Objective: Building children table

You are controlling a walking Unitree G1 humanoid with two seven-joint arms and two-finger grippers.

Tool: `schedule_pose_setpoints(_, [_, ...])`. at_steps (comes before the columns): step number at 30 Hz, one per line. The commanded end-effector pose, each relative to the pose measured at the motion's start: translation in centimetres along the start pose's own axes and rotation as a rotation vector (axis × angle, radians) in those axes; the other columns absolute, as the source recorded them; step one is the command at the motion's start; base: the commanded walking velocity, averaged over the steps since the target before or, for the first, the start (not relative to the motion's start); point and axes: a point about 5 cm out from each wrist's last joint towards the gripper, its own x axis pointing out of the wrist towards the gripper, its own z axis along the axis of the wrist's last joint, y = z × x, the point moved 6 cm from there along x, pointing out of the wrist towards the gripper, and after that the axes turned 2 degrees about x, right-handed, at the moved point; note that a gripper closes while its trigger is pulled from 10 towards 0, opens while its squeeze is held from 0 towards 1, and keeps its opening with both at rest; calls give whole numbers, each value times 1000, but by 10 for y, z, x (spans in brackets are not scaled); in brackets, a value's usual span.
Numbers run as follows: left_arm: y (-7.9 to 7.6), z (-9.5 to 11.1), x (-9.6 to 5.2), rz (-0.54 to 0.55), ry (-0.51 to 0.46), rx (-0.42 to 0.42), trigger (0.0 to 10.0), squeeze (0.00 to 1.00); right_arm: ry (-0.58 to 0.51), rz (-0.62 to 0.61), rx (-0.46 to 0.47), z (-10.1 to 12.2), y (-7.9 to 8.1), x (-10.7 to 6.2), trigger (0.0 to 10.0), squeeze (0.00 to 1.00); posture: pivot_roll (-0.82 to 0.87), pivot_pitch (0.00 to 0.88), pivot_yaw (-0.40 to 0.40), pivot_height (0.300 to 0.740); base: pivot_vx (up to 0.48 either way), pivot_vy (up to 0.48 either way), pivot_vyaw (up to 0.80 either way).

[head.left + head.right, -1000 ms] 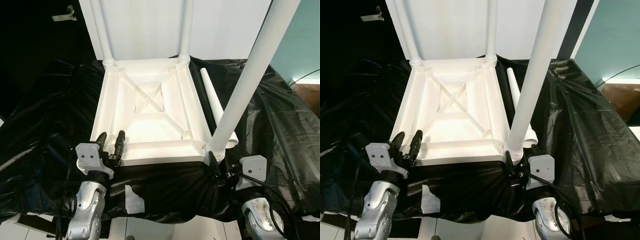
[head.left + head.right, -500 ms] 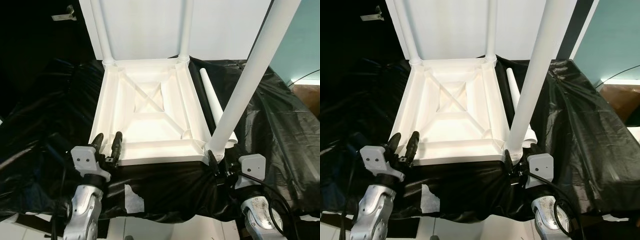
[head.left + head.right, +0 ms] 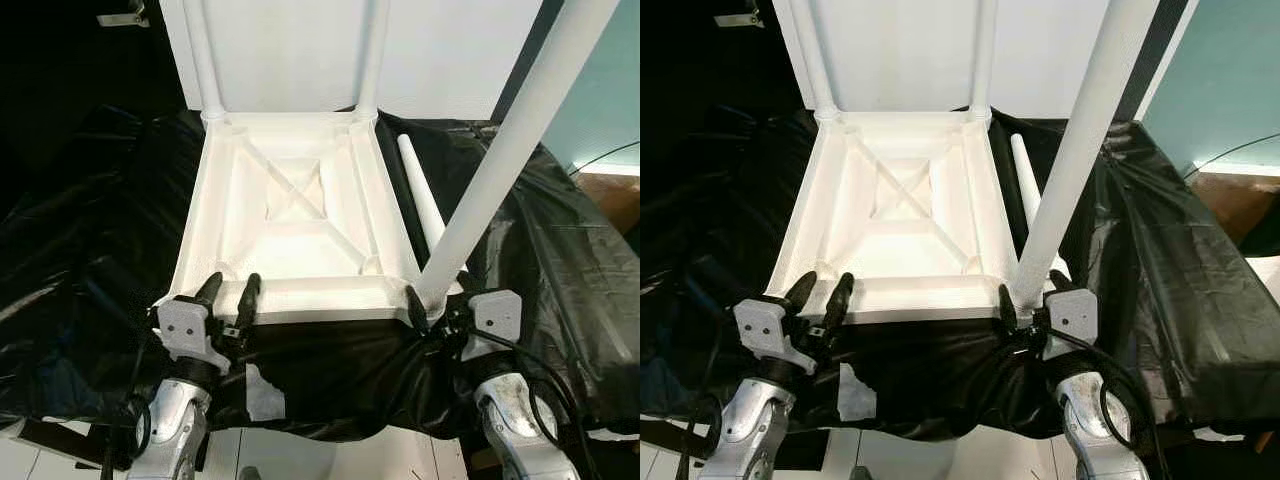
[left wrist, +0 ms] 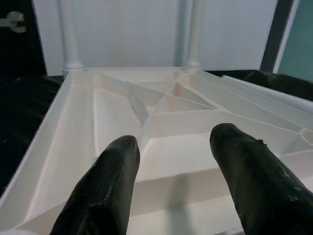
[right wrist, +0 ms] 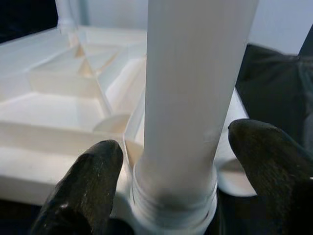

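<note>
- Sheeting of black plastic covers the whole work surface in front of us, crumpled and glossy, with a pale torn patch near its front edge.
- Upside down on it lies the white tabletop, its ribbed underside facing up; we can read no brand, label or writing on it.
- Three white legs stand in its corners: two at the far corners, and a near-right leg rising from the corner socket closest to our right arm.
- A fourth loose leg lies flat on the sheeting just beside the tabletop's right edge.
- Our right gripper sits at the base of the near-right leg, one finger on each side of it; we cannot tell whether they press on it.
- Our left gripper rests at the tabletop's near-left edge, fingers spread apart with nothing between them.
</note>
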Motion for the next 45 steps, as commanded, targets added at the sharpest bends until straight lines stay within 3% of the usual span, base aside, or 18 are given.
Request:
schedule_pose_setpoints(1, [-30,-5,0,-251,10,12,10000,0,26,31,3,-8,3,0,10000,0,9,44,-49,740,0,0,0])
schedule_pose_setpoints(7, [-43,-12,4,-366,35,11,10000,0,36,88,13,-12,5,8,10000,0,-6,41,-47,740,0,0,0])
schedule_pose_setpoints(13, [-50,-36,3,-477,118,24,10000,0,78,219,18,-21,14,17,10000,0,-14,39,-47,740,0,0,0])
schedule_pose_setpoints(16, [-49,-40,5,-493,131,32,10000,0,67,242,-17,-21,15,19,10000,0,-12,39,-49,740,0,0,0])
schedule_pose_setpoints(21, [-62,-46,-4,-663,181,38,10000,0,21,223,5,-6,8,34,10000,0,-5,42,-54,740,0,0,0])
schedule_pose_setpoints(32, [-77,-14,-2,-828,101,-54,10000,0,6,258,-5,-2,12,40,10000,0,-7,47,-57,740,0,0,0])
schedule_pose_setpoints(35, [-87,2,-12,-955,78,-67,10000,0,10,254,-3,-4,12,39,10000,0,-12,50,-48,740,0,0,0])
schedule_pose_setpoints(41, [-94,2,-21,-1049,103,-58,10000,0,13,255,1,-5,14,39,10000,0,-15,50,-46,740,0,0,0])
schedule_pose_setpoints(43, [-100,-12,-30,-1138,191,-54,10000,0,13,258,8,-5,15,40,10000,0,-9,50,-46,740,0,0,0])
schedule_pose_setpoints(45, [-100,-12,-30,-1138,191,-54,10000,0,13,258,8,-5,15,40,10000,0,-9,50,-46,740,0,0,0])
